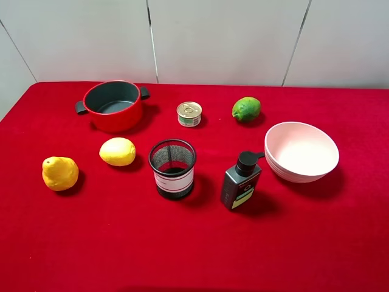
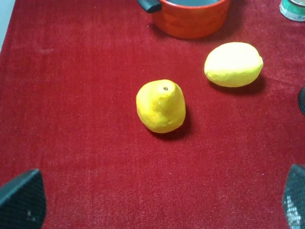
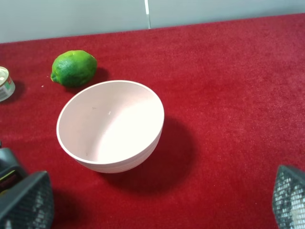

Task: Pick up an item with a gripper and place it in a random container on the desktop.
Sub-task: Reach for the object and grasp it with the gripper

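Left fingers [image 2: 21, 200] and right fingers [image 3: 24, 202] gape wide, touching nothing.

The whole desktop [image 1: 194, 255] is seen from a high camera at the front, tilted down toward the wall [image 1: 225, 36]. The left wrist view is taken low and close over the left part; its pot [image 2: 190, 19], lemon [image 2: 233, 64] and yellow fruit [image 2: 160, 106] are shared with the high view. The right wrist view is taken close over the right part, facing the wall; its bowl [image 3: 95, 157] and lime [image 3: 74, 67] are also shared. The tin can [image 2: 293, 9] is caught by both wrist views.
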You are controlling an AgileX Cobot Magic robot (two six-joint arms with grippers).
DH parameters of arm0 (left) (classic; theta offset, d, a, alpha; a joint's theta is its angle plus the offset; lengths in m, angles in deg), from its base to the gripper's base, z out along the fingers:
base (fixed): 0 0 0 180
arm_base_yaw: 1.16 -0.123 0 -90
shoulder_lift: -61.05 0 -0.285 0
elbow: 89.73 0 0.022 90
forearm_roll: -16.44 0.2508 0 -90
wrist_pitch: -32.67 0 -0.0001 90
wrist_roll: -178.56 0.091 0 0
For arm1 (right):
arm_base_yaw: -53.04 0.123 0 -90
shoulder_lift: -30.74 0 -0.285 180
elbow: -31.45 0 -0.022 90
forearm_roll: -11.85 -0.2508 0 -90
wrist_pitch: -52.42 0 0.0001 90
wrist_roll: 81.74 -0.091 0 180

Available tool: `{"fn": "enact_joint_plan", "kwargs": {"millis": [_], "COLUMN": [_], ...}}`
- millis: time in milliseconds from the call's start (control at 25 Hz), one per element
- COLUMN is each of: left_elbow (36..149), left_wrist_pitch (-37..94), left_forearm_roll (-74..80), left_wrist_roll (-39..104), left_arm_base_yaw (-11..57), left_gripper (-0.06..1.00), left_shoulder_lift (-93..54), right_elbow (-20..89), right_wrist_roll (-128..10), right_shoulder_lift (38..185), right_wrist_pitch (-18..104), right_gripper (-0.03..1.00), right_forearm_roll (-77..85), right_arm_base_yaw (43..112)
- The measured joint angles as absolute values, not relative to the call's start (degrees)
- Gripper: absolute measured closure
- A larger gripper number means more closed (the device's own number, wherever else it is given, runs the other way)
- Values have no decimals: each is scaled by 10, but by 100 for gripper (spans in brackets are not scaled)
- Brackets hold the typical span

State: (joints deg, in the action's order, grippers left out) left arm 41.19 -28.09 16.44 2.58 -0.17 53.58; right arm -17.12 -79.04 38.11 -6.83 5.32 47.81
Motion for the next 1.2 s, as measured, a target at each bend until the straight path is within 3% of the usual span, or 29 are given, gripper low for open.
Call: {"fn": "enact_joint_plan", "kwargs": {"millis": [1200], "left_elbow": [412], "left_wrist_pitch": [-281], "left_forearm_roll": [164], "left_wrist_roll": [26], "left_arm_base_yaw": [-2], "left_gripper": [-5], "left_shoulder_lift": [536], "right_elbow": [-171], "right_wrist_roll": [-791], "right_shoulder_lift": [381], "right_wrist_pitch": [-68], "right_gripper": [28], "right_forearm_roll": [53], "right_arm_base_yaw": [478]}}
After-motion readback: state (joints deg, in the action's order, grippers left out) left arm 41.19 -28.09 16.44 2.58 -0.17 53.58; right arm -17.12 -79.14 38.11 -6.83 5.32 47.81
